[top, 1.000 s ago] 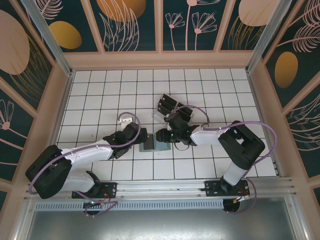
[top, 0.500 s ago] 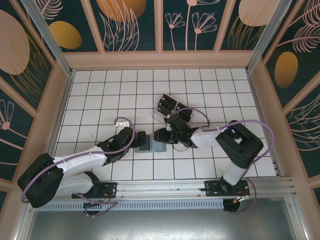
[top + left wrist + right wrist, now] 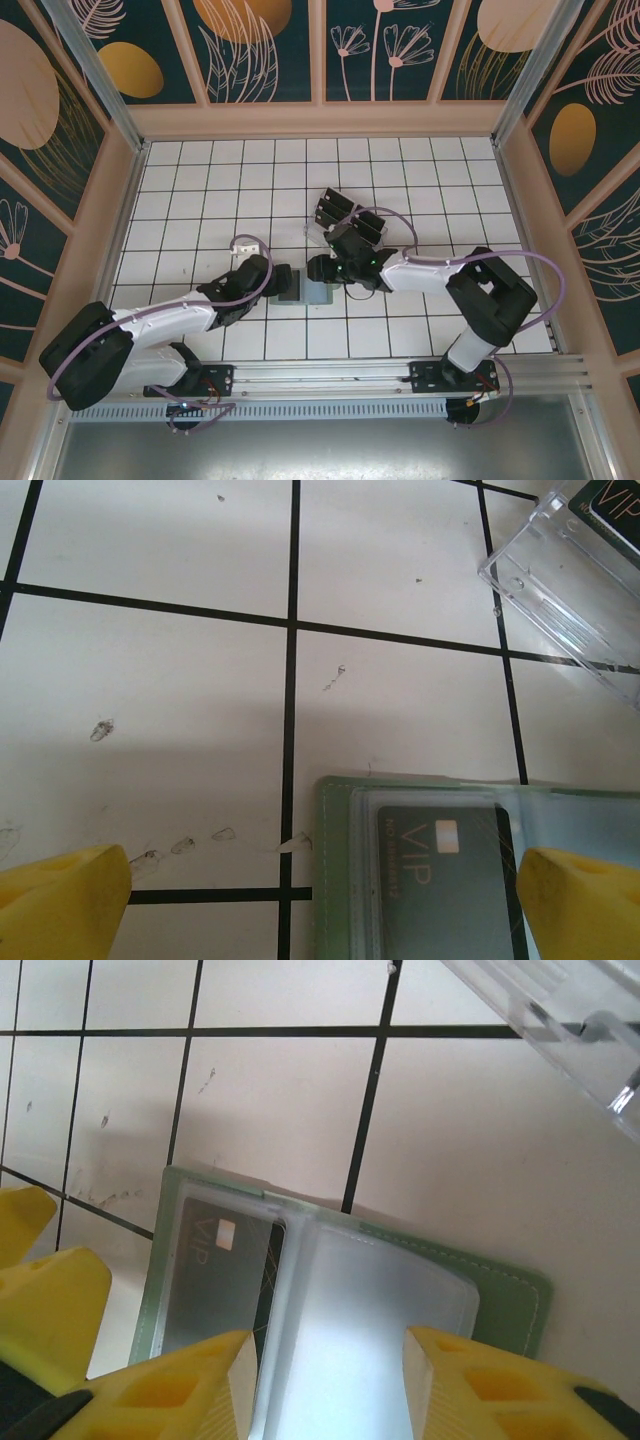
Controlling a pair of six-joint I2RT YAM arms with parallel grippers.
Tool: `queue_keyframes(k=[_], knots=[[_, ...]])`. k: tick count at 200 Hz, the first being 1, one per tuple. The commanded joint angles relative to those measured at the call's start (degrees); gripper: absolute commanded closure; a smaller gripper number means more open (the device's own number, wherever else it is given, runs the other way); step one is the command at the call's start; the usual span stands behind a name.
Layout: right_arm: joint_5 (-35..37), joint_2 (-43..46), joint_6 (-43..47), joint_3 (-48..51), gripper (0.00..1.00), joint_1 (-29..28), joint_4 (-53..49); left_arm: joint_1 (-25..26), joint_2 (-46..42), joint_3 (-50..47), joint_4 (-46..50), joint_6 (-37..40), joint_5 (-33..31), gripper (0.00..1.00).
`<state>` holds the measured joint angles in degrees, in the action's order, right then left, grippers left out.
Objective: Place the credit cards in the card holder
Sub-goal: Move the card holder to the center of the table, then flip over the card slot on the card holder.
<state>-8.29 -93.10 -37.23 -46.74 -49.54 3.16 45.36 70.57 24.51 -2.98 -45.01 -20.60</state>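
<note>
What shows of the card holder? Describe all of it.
The card holder is a flat green sleeve with stitched edges and clear plastic pockets, lying flat on the white tiled table. One pocket holds a dark card marked VIP; the pocket beside it looks empty and glossy. The right end effector straddles that pocket; whether it touches cannot be told. The left end effector hangs open over the card end.

White-black arms (image 3: 165, 320), purple cables (image 3: 515, 252), yellow fingertips (image 3: 60, 900)

Bright even lighting, soft shadows under arms, glare on clear plastic, blurred yellow pincer tips
</note>
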Motion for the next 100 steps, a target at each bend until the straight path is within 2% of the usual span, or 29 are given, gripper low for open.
queue_keyframes(k=[1, 52, 100], knots=[[3.7, -0.8, 3.5, -3.0, 0.57, -1.0, -5.3, -0.1, 0.1, 0.2, 0.2, 0.8, -1.7, 0.01], [3.6, -5.5, 4.7, -6.0, 0.57, -1.6, -6.4, -0.1, -1.1, -0.6, 0.3, 1.7, -2.0, 0.01], [-2.2, -10.0, 1.8, -6.8, 0.57, -2.1, -1.8, -0.1, -1.1, -1.4, -0.5, 2.3, -1.3, 0.01]])
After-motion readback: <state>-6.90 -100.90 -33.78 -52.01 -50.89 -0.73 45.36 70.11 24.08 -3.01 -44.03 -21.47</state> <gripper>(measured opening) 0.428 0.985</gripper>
